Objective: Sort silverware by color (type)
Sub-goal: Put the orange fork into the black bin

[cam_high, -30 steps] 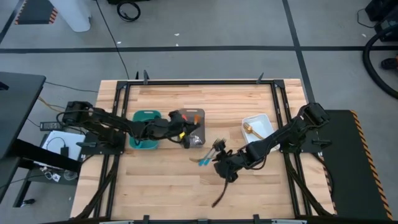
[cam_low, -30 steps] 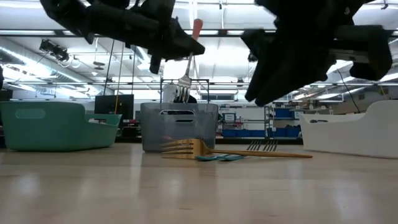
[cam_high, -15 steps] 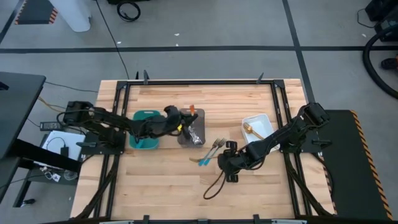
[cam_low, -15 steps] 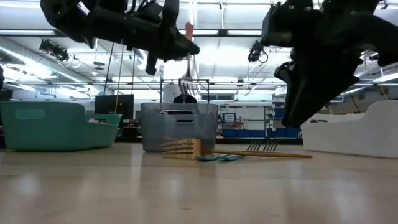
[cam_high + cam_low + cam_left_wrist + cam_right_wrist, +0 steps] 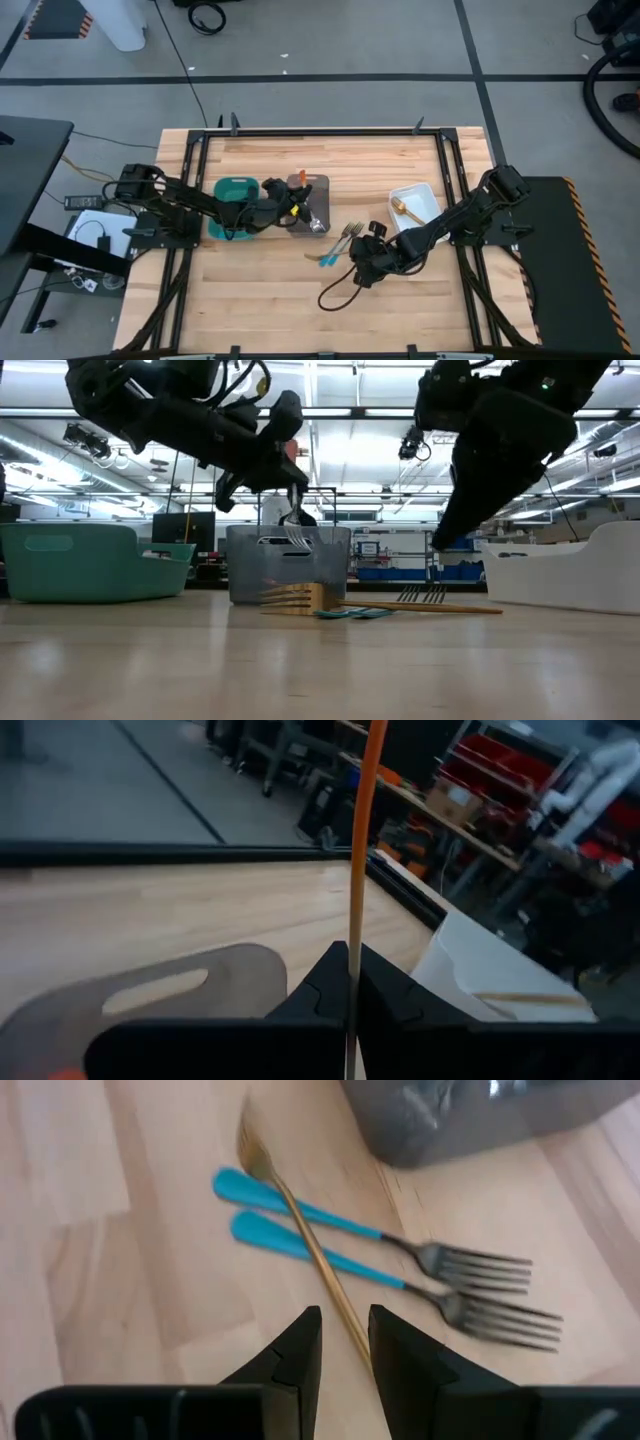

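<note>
High view: left hand (image 5: 296, 207) clamped on orange fork (image 5: 300, 182) over grey tray (image 5: 318, 183).

Low view: tines dipping into that tray.

Right wrist view: right hand (image 5: 344, 1342), half-open and empty, above gold fork (image 5: 300, 1230) and blue forks (image 5: 330, 1225) lying on desk (image 5: 120, 1280). Likely light, stiff, slippery; best pinched mid-handle.

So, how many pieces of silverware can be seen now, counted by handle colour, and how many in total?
Orange-handled pieces, one held over the grey tray, one in it: 2
Blue-handled forks, on the table: 2
Gold forks: one on the table, one in the white tray: 2
Total: 6
</note>
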Motion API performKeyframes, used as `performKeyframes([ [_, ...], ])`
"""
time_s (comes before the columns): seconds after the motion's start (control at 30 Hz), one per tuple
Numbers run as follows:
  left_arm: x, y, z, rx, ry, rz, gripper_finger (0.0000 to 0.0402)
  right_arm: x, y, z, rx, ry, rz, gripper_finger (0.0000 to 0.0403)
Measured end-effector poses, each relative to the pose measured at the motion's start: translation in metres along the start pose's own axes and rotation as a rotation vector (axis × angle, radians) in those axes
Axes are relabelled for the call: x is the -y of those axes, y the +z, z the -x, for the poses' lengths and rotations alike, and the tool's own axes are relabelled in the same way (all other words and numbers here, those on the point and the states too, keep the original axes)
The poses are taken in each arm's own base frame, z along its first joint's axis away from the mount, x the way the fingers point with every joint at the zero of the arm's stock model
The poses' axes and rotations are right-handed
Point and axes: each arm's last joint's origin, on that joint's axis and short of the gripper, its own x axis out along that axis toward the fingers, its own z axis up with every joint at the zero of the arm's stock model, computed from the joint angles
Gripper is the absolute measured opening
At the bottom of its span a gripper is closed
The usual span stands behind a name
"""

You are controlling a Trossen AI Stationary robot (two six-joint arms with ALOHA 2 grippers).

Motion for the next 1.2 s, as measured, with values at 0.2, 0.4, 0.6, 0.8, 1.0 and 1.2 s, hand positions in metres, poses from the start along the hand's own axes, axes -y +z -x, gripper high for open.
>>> performKeyframes([
  [0.2, -0.006, -0.010, -0.004, -0.031, 0.045, 0.149, 0.0014, -0.007, 0.002, 0.003, 0.070, 0.018, 0.005, 0.0093],
  [0.4, -0.010, -0.027, -0.011, -0.059, 0.077, 0.219, 0.0014, -0.009, 0.003, 0.003, 0.070, 0.043, 0.000, 0.0093],
  [0.6, -0.007, -0.033, -0.016, -0.074, 0.089, 0.149, 0.0014, -0.010, 0.004, 0.003, 0.078, 0.053, 0.000, 0.0093],
  [0.8, -0.007, -0.032, -0.016, -0.078, 0.086, 0.149, 0.0014, -0.010, 0.004, 0.003, 0.081, 0.056, 0.018, 0.0088],
  [1.0, -0.005, -0.034, -0.016, -0.133, 0.036, 0.161, 0.0016, -0.010, 0.005, 0.003, 0.085, 0.057, 0.033, 0.0080],
  [1.2, -0.005, -0.035, -0.016, -0.147, 0.024, 0.168, 0.0048, -0.011, 0.005, 0.003, 0.088, 0.059, 0.033, 0.0075],
])
